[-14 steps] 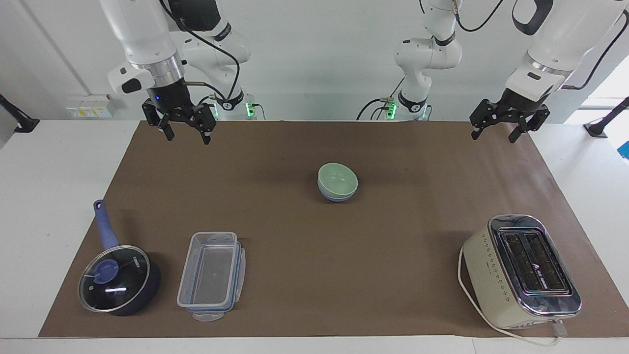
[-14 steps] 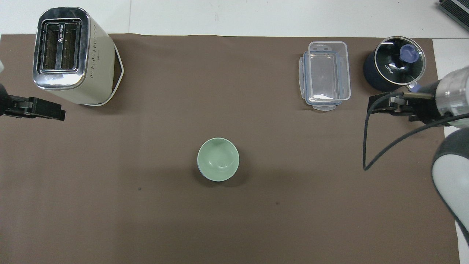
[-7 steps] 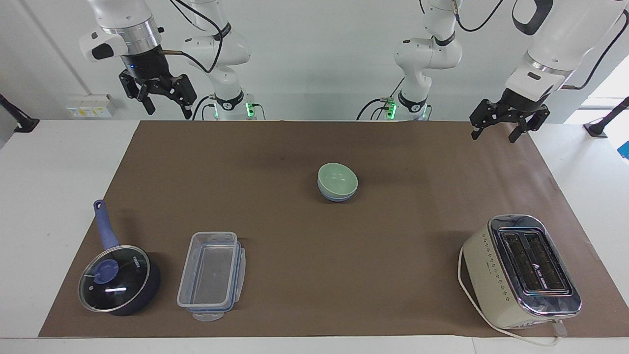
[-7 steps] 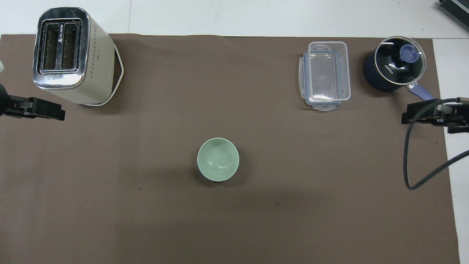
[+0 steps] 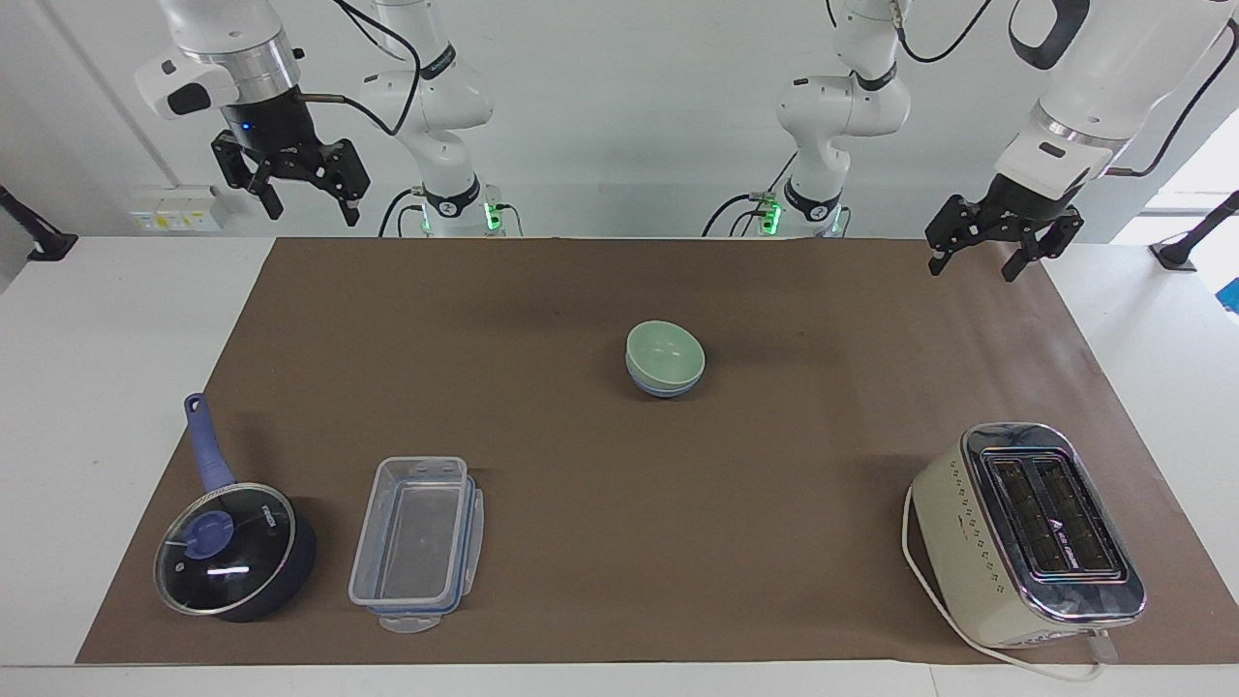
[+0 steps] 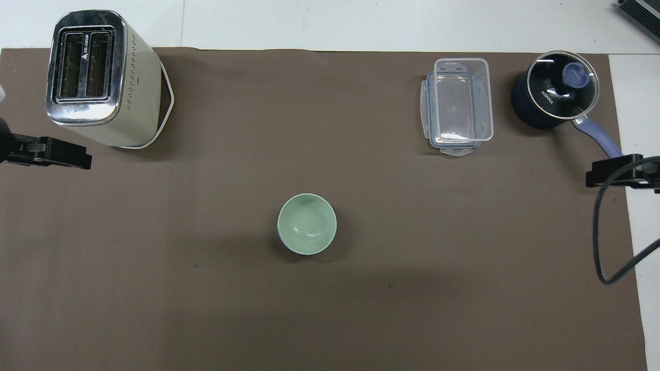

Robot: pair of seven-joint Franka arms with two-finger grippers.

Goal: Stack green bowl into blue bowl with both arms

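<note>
Upright, green bowl (image 5: 665,351) nested in blue bowl (image 5: 663,385), left claw (image 5: 977,257) and right claw (image 5: 306,203) both wide

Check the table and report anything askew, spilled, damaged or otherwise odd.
Nothing stands out. The green bowl sits nested upright in the blue bowl mid-mat. The toaster, clear container and saucepan stand upright, nothing spilled. The left claw and right claw hang open, empty, well away from the bowls.
</note>
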